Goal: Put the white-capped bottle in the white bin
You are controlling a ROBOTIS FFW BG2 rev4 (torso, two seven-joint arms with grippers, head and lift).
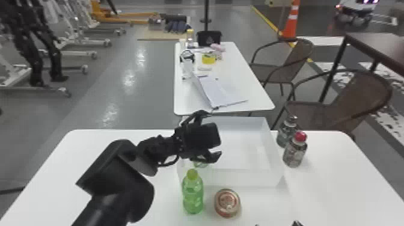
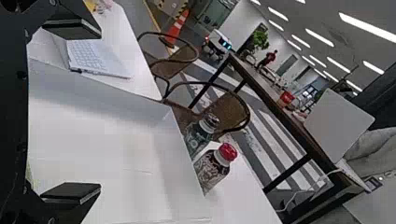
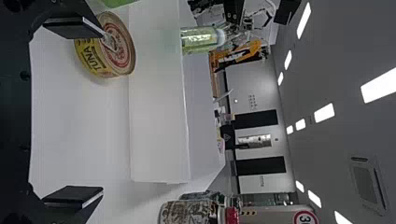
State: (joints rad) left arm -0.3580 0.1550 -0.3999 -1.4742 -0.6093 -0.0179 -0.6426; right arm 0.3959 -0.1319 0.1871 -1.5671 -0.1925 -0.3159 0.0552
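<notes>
Head view: the left gripper [image 1: 215,135] reaches over the white bin [image 1: 231,177]; tips of the right gripper [image 1: 276,224] appear at the bottom edge. Below the left gripper, a green patch of the white-capped bottle [image 1: 200,164] lies within the bin's outline, its cap hidden. In front of the bin, a green-capped bottle [image 1: 192,195] stands beside a tuna can [image 1: 227,203]. To the bin's right stand a red-capped bottle [image 1: 295,153] and a dark-capped bottle [image 1: 287,132].

Left wrist view: the left gripper's jaws are wide apart, with nothing held between them. A laptop [image 2: 86,56] on the farther table displays its keyboard.

Right wrist view: the white-capped bottle's pale cap and upper body rise above the bin's near wall, inside the bin. The right gripper's jaws are spread and empty, one near the can's labelled side.
</notes>
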